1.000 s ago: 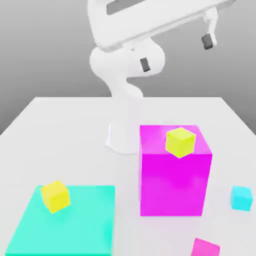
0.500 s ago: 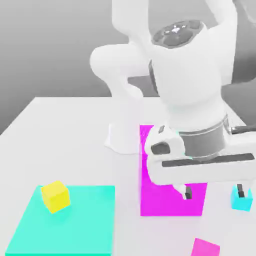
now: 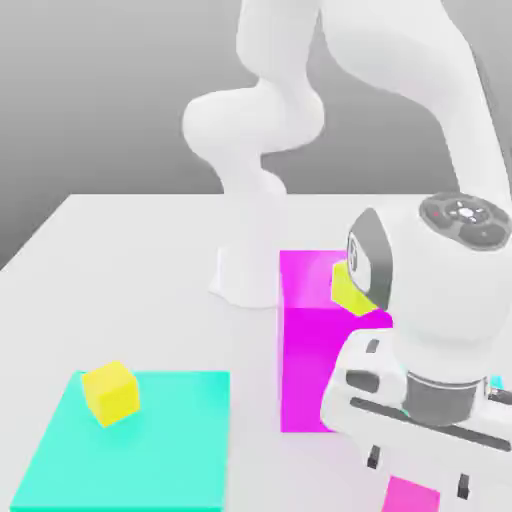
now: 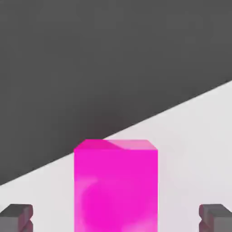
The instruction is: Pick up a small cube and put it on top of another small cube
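The small magenta cube (image 3: 408,497) lies on the white table at the front of the exterior view's right. My gripper (image 3: 417,472) hangs just above it, open, one finger on each side. The hand view shows the cube (image 4: 115,186) centred between the two dark fingertips (image 4: 16,217), apart from both. One small yellow cube (image 3: 344,284) sits on top of the large magenta block (image 3: 310,350), partly hidden by my hand. A second yellow cube (image 3: 110,392) rests on the flat cyan plate (image 3: 150,450) at the exterior view's left.
The arm's white base (image 3: 245,270) stands behind the large magenta block. A sliver of the small cyan cube (image 3: 497,381) peeks out behind my wrist at the exterior view's right. The table's front edge is close to the small magenta cube.
The hand has swung down from high above and moved forward past the large block, so it now straddles the small magenta cube. The fingers stayed open. No cube has moved.
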